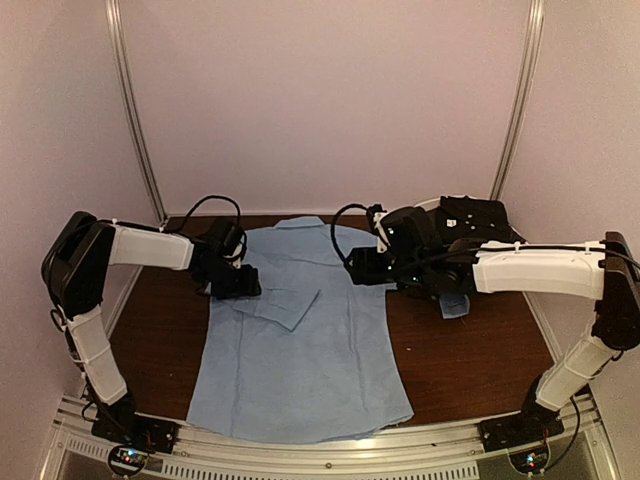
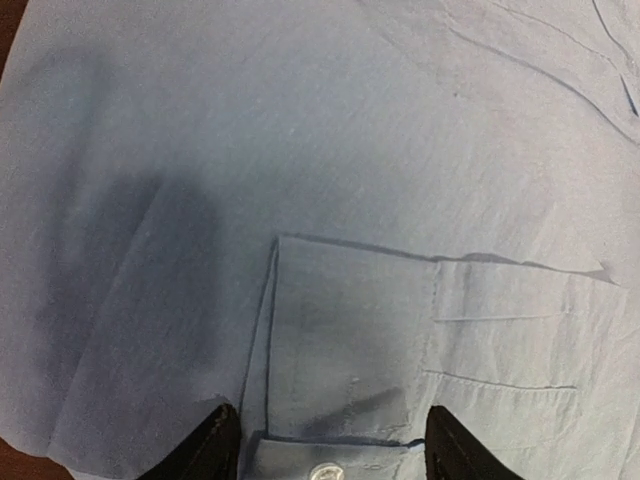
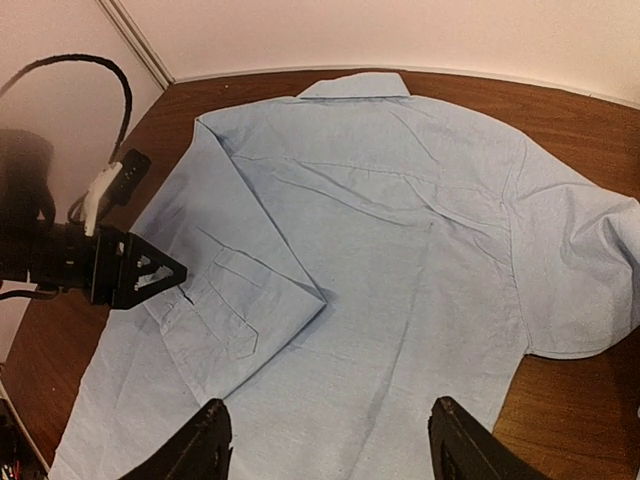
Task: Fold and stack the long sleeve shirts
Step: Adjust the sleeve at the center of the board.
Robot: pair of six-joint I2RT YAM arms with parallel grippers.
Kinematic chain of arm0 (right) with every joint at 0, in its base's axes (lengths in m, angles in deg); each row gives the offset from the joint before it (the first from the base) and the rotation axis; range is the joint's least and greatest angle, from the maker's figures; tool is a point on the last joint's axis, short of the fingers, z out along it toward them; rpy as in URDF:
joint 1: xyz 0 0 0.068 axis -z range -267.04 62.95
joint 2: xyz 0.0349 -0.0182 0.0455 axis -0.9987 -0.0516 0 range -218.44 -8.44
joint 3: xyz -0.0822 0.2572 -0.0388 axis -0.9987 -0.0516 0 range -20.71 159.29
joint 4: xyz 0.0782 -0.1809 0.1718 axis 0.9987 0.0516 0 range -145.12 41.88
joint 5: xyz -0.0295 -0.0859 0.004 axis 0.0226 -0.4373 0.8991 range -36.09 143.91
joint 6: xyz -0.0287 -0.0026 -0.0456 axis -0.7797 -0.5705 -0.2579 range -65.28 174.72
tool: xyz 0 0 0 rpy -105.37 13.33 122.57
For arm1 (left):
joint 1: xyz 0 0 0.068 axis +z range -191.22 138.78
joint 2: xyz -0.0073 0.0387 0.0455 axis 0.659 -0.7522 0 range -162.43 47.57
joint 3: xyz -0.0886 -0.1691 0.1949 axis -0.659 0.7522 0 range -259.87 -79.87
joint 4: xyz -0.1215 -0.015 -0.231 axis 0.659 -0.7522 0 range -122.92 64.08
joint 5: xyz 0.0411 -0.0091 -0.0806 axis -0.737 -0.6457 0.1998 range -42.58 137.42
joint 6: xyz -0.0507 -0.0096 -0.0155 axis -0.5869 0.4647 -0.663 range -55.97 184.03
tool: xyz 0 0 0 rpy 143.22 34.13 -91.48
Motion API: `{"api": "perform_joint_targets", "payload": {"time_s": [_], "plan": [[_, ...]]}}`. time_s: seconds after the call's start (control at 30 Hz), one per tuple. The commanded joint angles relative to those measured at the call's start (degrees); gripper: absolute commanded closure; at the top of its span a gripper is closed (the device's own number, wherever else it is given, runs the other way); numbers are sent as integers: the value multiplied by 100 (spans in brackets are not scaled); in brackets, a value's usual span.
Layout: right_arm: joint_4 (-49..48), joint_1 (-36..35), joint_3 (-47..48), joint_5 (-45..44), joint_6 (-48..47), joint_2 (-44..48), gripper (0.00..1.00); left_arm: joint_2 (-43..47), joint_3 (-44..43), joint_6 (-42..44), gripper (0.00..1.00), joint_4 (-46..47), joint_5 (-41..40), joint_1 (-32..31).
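One plain light blue long sleeve shirt (image 1: 300,360) lies flat on the brown table, collar (image 1: 300,224) at the far side. Its left sleeve is folded in across the body, cuff (image 1: 297,306) back near the left edge. My left gripper (image 1: 243,284) is open and low over that folded sleeve at the shirt's left edge. In the left wrist view the cuff (image 2: 360,340) and a button (image 2: 326,470) lie between its open fingertips (image 2: 212,445). My right gripper (image 1: 361,268) is open and empty over the shirt's right shoulder. The right wrist view shows the shirt (image 3: 400,260) and the right sleeve (image 3: 580,270) bunched at its edge.
A black object (image 1: 476,214) sits at the back right behind my right arm. A bit of blue cloth (image 1: 455,305) shows under that arm. Bare brown table (image 1: 470,360) lies on both sides of the shirt. My left gripper also shows in the right wrist view (image 3: 125,272).
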Motion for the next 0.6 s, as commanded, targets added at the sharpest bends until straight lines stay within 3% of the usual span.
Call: {"api": "perform_joint_targets", "payload": {"time_s": [0.0, 0.1, 0.2, 0.57], "plan": [[-225, 41, -218, -30, 153, 262, 31, -124, 210, -15, 35, 313, 194, 28], [-258, 49, -280, -26, 182, 299, 31, -125, 299, -46, 37, 377, 221, 28], [-293, 50, -331, -11, 202, 318, 31, -95, 361, -46, 46, 447, 359, 15], [-480, 50, -372, 158, 295, 247, 31, 699, 400, -23, 90, 467, 599, -244]]}}
